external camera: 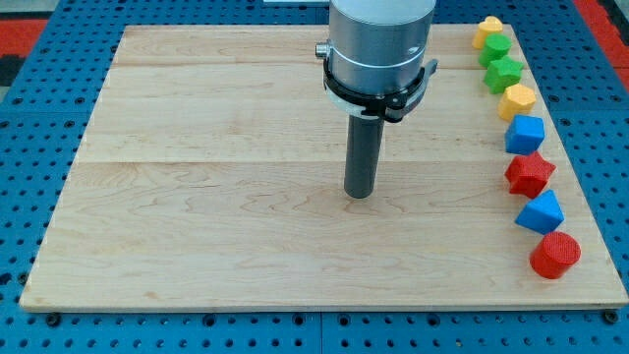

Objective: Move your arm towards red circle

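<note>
- The place looks like a robotics lab or test bench, not a home or shop.
- A pale wooden board (246,197) lies flat as a work surface, on top of a blue perforated base (29,88) with rows of regular holes, the sort used for mounting equipment.
- A grey cylindrical robot arm (381,44) comes down from the view's top over the board.
- Red perforated panels (29,25) show at the top corners.

Along our board's right edge we see the blocks' colours — yellow (487,30), green (496,48), green (505,73), yellow (517,100), blue (525,134), red (530,174), blue (541,212), red circle (555,256) — on pale wood (197,197); our tip (360,193) is dark grey.
</note>
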`<control>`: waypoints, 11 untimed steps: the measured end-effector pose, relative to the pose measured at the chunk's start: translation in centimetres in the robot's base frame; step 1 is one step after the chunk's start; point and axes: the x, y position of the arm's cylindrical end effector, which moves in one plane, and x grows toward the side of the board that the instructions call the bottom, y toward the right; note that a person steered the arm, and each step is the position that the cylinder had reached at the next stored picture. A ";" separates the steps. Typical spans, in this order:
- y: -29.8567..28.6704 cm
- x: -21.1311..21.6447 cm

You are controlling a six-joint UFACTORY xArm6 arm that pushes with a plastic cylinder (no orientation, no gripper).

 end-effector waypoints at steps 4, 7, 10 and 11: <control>0.8 0.1; 2.0 13.1; 11.3 13.2; 14.6 13.2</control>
